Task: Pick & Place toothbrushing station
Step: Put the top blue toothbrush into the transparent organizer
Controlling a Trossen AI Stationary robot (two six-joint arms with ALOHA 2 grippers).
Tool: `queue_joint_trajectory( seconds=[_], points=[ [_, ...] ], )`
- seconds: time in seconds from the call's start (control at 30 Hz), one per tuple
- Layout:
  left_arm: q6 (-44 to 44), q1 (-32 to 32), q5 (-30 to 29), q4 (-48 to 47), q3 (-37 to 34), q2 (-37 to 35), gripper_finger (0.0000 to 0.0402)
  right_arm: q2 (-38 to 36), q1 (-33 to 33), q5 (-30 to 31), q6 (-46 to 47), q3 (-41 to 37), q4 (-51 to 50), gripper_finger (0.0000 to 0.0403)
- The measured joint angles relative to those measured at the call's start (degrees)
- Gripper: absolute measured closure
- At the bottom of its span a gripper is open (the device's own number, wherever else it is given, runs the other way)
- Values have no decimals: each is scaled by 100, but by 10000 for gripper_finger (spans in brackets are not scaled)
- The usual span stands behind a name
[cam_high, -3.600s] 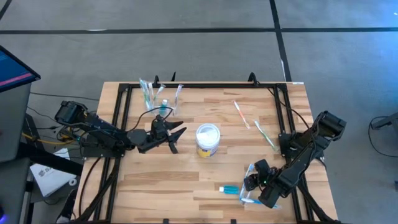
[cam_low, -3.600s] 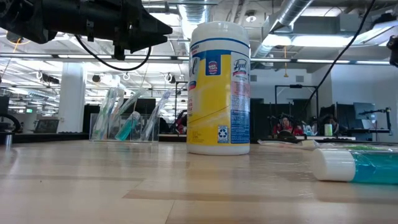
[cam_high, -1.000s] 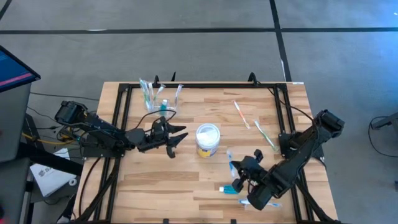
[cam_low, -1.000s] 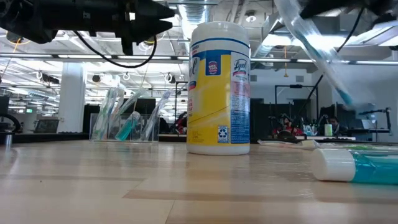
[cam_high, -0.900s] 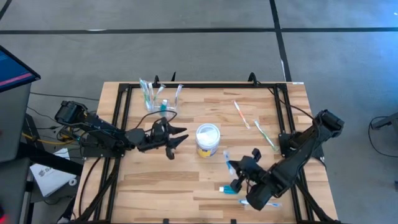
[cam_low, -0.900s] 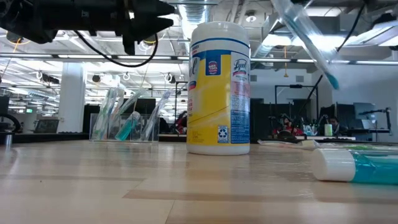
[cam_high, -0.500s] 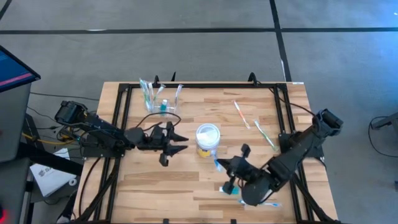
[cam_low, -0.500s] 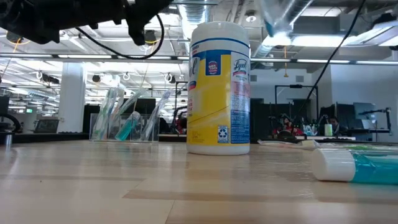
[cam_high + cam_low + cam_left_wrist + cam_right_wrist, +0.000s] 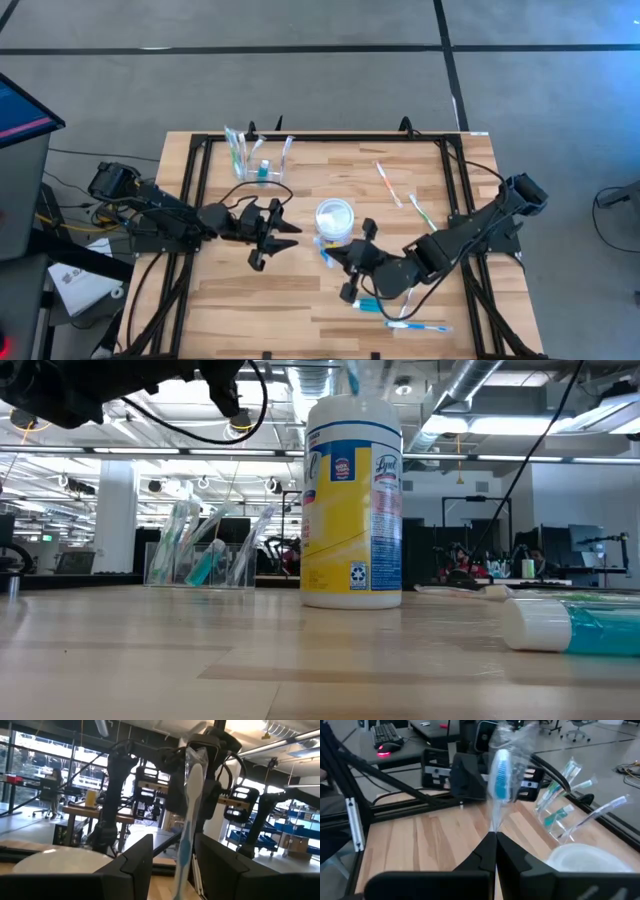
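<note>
Here the toothbrushing station [image 9: 258, 157] stands upright at the far edge of the surface [image 9: 300, 290], well beyond both sets of fingers, with wrapped brushes in its cups. The right fingers [image 9: 495, 837] are pinched shut on a wrapped toothbrush [image 9: 501, 776], held upright just beside the white-topped tub [image 9: 334, 221]. The left fingers [image 9: 262, 232] are spread, holding nothing, facing that toothbrush from the tub's other side.
</note>
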Motion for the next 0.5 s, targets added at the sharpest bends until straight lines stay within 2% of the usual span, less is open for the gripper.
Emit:
queue_joint_trajectory(
  seconds=[0.5],
  points=[
    [20,-26,-2,-6,605,547,262,0,-131,-176,-188,0,214,403]
  ],
)
